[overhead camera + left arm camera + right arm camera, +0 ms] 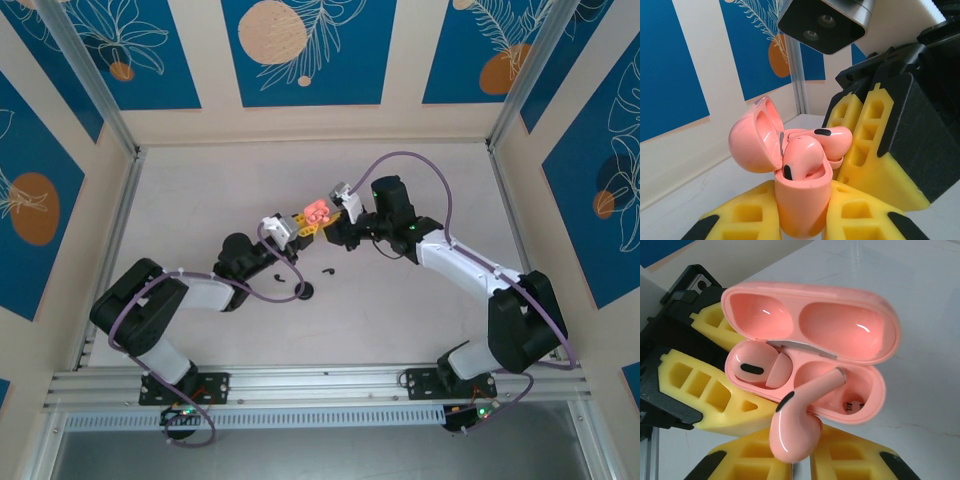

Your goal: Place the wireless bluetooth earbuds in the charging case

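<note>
The pink charging case (802,200) stands lid-open between the yellow fingers of my left gripper (802,216), which is shut on it above the table's middle (290,230). One pink earbud (752,367) sits in the case's left socket. My right gripper (800,462) is shut on the second pink earbud (792,432). Its stem tip lies over the empty right socket (852,402). In the top view the case (315,212) hangs between both grippers, the right gripper (338,212) just right of it. Two tiny black comma-shaped buds (278,278) (327,270) lie on the table below.
A small black round piece (303,291) lies on the table beside the left arm's purple cable. The white tabletop (400,330) is walled by patterned blue panels at the back and sides, with an aluminium rail (320,385) along the near edge.
</note>
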Robot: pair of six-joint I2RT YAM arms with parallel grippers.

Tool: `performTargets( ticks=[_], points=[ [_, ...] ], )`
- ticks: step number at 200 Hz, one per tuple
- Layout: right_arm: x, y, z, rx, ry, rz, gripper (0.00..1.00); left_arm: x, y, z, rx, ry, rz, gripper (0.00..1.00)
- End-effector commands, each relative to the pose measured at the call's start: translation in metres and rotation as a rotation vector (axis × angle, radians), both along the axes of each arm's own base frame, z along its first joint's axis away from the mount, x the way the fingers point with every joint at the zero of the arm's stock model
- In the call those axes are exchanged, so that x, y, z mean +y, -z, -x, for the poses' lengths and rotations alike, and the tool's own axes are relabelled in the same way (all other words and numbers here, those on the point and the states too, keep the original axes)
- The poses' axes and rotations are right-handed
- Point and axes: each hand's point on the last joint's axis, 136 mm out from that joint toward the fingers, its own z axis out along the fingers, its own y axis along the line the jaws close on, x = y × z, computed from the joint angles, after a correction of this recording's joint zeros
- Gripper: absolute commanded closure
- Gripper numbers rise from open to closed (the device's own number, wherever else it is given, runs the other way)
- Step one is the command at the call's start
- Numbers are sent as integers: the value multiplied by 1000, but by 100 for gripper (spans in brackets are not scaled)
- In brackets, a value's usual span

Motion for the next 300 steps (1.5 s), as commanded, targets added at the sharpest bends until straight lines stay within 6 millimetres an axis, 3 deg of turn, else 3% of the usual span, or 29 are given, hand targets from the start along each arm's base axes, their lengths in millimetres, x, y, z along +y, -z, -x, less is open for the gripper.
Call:
performTargets(
  ticks=[1,211,300],
  points=[
    [-2,-20,3,-37,-12,-19,84,-5,-14,9,-49,33,28,87],
    [-13,-46,3,-94,-35,-70,79,-8,-2,13,7,65,12,87],
    [-18,-48,1,-95,-21,-53,78,-9,-1,14,15,74,10,87]
  ],
)
